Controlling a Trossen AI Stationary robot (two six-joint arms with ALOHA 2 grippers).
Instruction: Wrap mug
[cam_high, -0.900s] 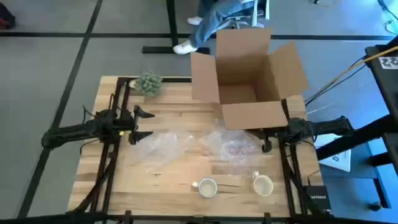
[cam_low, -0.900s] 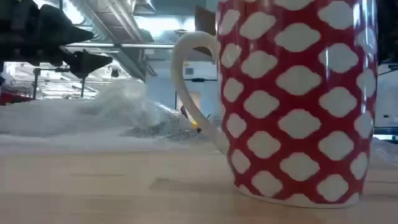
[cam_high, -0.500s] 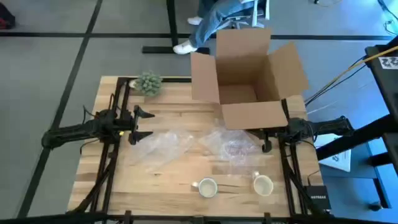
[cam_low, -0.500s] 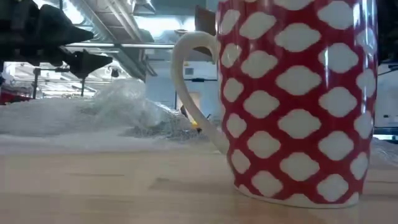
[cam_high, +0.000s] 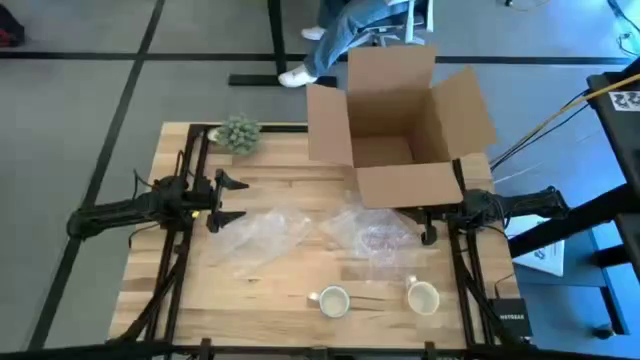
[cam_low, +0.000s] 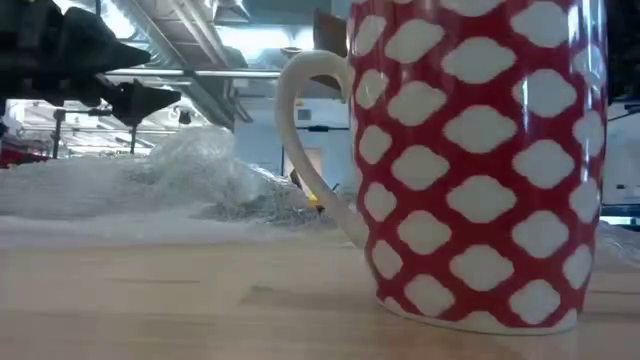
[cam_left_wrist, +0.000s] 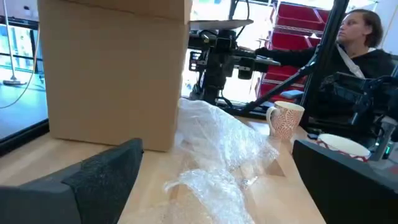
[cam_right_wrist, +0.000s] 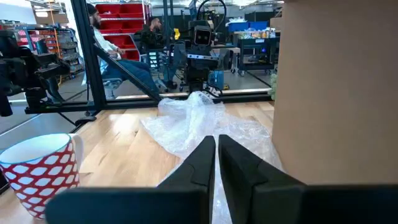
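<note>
Two mugs (cam_high: 333, 300) (cam_high: 423, 297) stand near the surface's (cam_high: 290, 170) front edge, bubble wrap (cam_high: 371, 235) behind them. Left pincer (cam_high: 229, 199) hovers apart over another sheet (cam_high: 255, 238); right pincer (cam_high: 428, 225) pressed together (beside the cardboard box (cam_high: 400, 125)).

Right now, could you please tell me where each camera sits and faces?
High view: overhead, looking straight down; both arms show, left hand open, right hand shut.
Low view: tabletop height, facing the red-and-white patterned ceramic mug; a dark arm shows.
Left wrist view: past its open fingers toward the brown cardboard box.
Right wrist view: past its shut fingers toward clear bubble wrap, sharing that box.
</note>
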